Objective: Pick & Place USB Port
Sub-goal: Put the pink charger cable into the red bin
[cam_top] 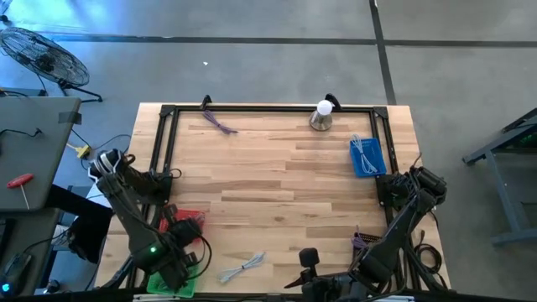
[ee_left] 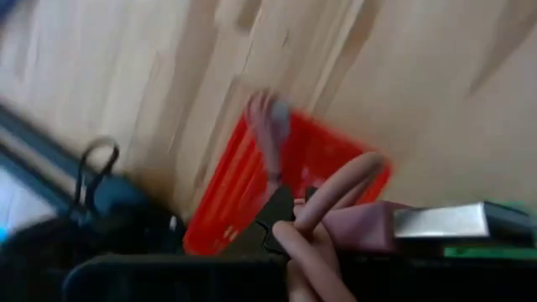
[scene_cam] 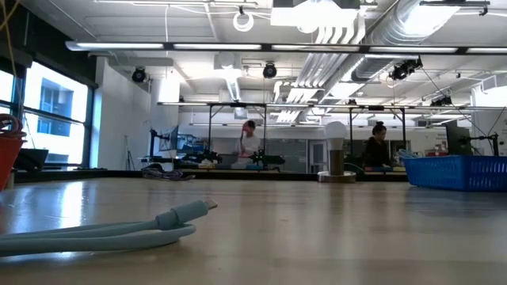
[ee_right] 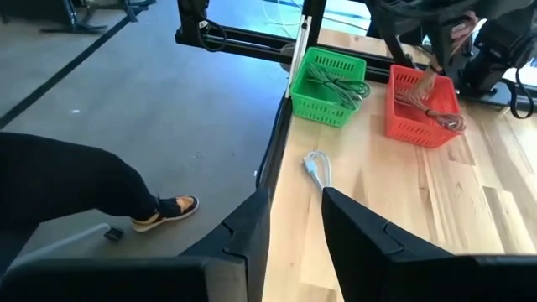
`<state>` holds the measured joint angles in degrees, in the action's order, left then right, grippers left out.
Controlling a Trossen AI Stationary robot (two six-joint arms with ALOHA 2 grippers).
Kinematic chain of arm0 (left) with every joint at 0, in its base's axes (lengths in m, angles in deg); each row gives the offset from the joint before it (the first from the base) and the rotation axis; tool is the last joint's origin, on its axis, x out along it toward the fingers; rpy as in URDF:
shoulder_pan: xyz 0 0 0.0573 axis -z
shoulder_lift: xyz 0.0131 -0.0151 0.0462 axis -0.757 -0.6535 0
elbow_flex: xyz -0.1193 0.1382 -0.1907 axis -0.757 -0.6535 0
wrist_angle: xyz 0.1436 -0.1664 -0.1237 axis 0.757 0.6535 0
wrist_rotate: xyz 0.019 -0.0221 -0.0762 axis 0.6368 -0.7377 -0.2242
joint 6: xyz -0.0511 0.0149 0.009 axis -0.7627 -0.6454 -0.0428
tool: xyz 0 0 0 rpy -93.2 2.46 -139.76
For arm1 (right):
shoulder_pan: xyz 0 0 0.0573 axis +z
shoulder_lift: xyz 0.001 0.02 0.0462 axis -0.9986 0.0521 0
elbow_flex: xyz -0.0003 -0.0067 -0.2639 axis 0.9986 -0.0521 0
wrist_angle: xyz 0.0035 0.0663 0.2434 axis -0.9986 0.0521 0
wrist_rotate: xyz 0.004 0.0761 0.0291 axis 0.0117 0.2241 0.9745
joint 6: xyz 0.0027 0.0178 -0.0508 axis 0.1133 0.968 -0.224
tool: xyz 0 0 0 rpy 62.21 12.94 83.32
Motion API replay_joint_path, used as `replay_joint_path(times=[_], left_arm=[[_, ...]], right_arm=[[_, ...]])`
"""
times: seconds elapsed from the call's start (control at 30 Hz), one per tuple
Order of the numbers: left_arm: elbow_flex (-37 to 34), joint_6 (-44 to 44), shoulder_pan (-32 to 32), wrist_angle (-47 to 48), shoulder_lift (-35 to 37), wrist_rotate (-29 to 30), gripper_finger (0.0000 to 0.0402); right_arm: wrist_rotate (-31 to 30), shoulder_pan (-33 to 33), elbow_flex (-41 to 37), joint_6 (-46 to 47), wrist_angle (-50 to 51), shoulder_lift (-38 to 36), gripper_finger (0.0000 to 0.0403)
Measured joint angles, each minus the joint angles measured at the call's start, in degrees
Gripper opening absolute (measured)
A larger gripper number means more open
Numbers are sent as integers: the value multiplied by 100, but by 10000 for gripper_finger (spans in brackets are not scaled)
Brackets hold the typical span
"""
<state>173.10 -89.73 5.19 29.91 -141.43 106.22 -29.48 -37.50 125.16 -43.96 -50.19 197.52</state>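
A pink USB cable [ee_left: 329, 210] with a silver plug [ee_left: 438, 221] is in my left gripper [ee_left: 289, 228], which is shut on it above the red basket [ee_left: 252, 180]. The right wrist view shows that gripper [ee_right: 440, 46] over the red basket [ee_right: 419, 109], beside a green basket [ee_right: 329, 75] of cables. A pale blue USB cable [cam_top: 243, 267] lies loose on the table near the near edge, also in the low view [scene_cam: 150, 229]. My right gripper [ee_right: 294, 226] is open at the near edge, apart from the pale cable [ee_right: 317, 168]. My left gripper holds the pink cable by a bunch of loops close to its plug end [ee_left: 361, 231], pinched between the dark fingers [ee_left: 273, 220]. The plug sticks out sideways. The cable is lifted, and a strand [ee_right: 428, 84] hangs down toward the red basket.
A blue basket [cam_top: 367, 157] with white cables stands at the right edge, a lamp-like stand [cam_top: 322, 116] and a purple cable [cam_top: 220, 123] by the far edge. A black frame [cam_top: 268, 108] rims the table. More purple cables [cam_top: 361, 242] lie near the right arm.
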Motion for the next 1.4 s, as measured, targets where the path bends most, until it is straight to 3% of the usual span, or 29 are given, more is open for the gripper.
replay_joint_path(times=[0.37, 0.53, 1.4], left_arm=[[-1219, -678, -7, 33, 433, -1058, 11], [-1449, -738, -2, 15, 442, -1356, 11], [-1459, -770, -2, -670, 440, -1326, 66]], right_arm=[[-20, -2, 0, 53, -1, -2, 103], [-114, -2, 0, 19, -1, -2, 103], [-83, -2, 0, 61, 42, -2, 103]])
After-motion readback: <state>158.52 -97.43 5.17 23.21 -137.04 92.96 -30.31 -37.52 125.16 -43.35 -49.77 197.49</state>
